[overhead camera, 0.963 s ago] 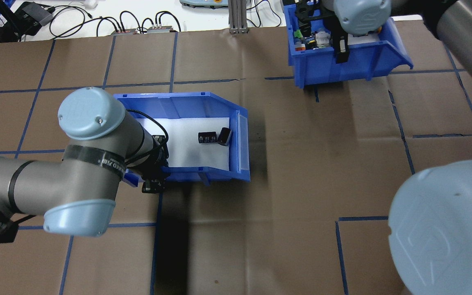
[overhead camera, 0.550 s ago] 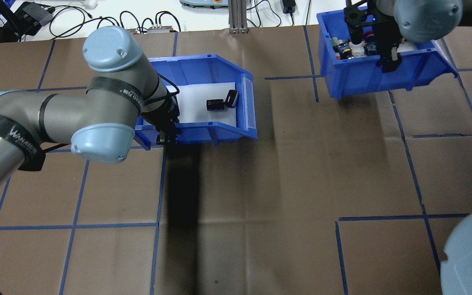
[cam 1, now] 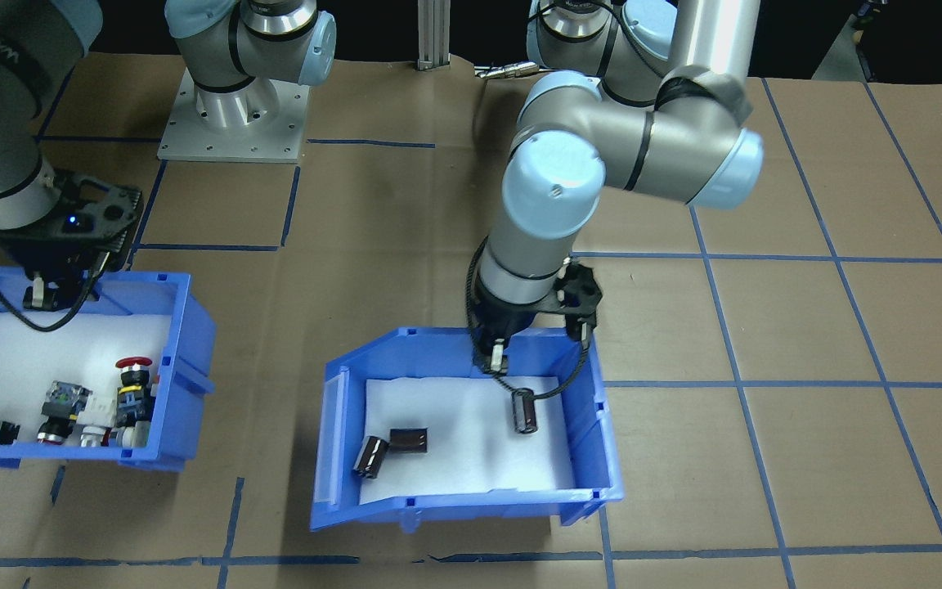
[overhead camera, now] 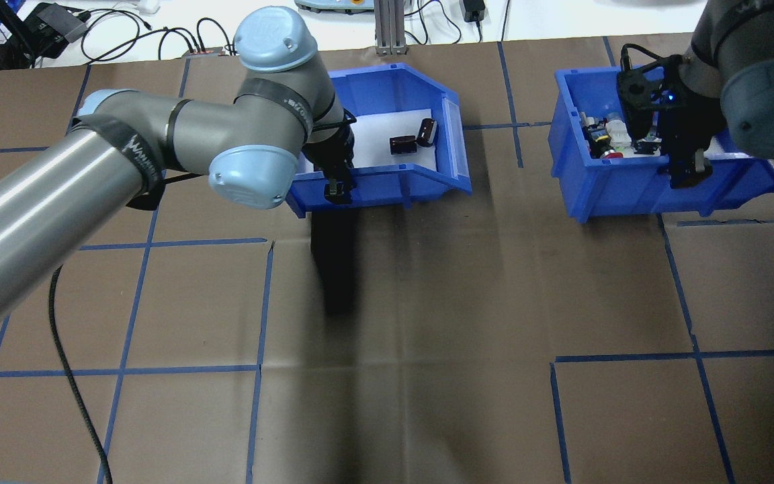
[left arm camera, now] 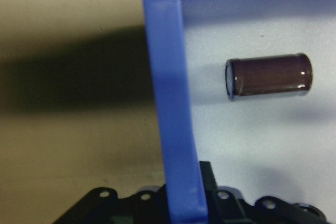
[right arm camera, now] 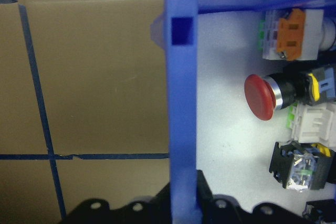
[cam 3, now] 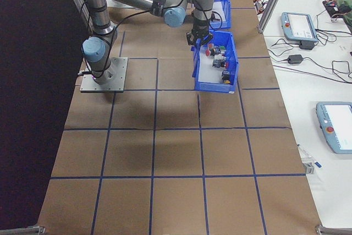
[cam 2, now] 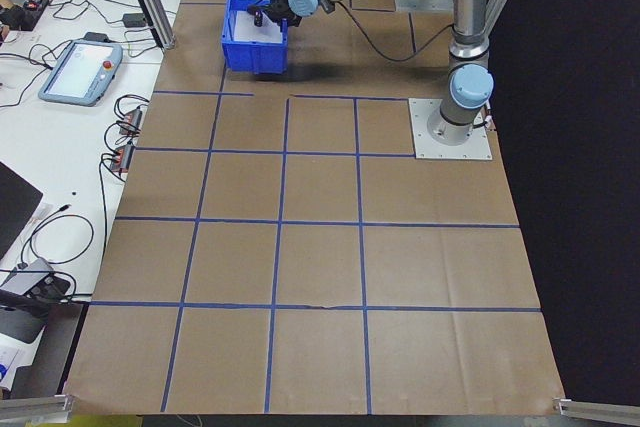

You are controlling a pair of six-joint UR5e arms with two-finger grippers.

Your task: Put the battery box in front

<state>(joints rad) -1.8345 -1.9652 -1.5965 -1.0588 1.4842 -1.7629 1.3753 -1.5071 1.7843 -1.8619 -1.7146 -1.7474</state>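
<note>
Now both hands grip bin walls.
Left hand [cam 1: 497, 357] clamps the battery box [cam 1: 585, 425]; front and left wrist views show its third cylinder [cam 1: 525, 411]; right hand [overhead camera: 686, 171] clamps the switch bin [overhead camera: 622, 191].

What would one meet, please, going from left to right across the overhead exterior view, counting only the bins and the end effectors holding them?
Left end effector → battery box → switch bin → right end effector.
</note>
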